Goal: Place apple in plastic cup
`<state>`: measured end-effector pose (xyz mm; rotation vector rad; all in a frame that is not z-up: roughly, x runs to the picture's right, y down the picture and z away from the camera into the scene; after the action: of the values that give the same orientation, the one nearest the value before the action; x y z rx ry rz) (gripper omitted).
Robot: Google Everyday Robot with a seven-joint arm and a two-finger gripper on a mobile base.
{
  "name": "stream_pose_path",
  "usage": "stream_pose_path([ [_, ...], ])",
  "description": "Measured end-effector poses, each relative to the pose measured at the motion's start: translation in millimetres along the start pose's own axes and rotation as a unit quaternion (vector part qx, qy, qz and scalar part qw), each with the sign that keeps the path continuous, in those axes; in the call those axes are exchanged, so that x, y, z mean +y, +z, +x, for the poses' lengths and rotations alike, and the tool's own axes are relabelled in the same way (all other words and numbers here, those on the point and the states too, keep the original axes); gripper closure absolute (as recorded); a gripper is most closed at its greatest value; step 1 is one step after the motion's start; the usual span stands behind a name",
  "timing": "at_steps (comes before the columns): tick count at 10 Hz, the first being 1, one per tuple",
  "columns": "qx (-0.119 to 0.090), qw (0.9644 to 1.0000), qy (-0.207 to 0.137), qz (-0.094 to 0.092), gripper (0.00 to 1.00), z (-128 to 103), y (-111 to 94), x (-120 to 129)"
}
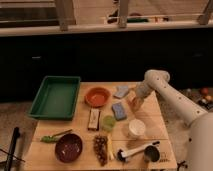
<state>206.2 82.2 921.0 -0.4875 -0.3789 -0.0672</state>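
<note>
The small yellow-green plastic cup [108,122] stands upright near the middle of the wooden table [155,120]. My gripper [134,103] hangs low over the table's right far part, right of the blue sponge [119,110]. A small orange-red patch at its tip looks like the apple [133,105], mostly hidden by the gripper. The gripper is about a hand's width behind and to the right of the cup.
An orange bowl [97,96] and a green tray [56,96] sit at the far left. A white translucent cup [136,128] stands right of the plastic cup. A dark metal cup [151,152], a white brush [131,151], a dark bowl [68,147] and a snack bar [93,119] line the front.
</note>
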Motion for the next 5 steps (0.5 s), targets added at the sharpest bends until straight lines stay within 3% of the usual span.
stream_pose_path([
  [3, -0.005, 0.9999, -0.009, -0.005, 0.21, 2.2, -5.9, 8.3],
  [5, -0.011, 0.9999, -0.011, -0.005, 0.35, 7.2, -8.5, 13.9],
])
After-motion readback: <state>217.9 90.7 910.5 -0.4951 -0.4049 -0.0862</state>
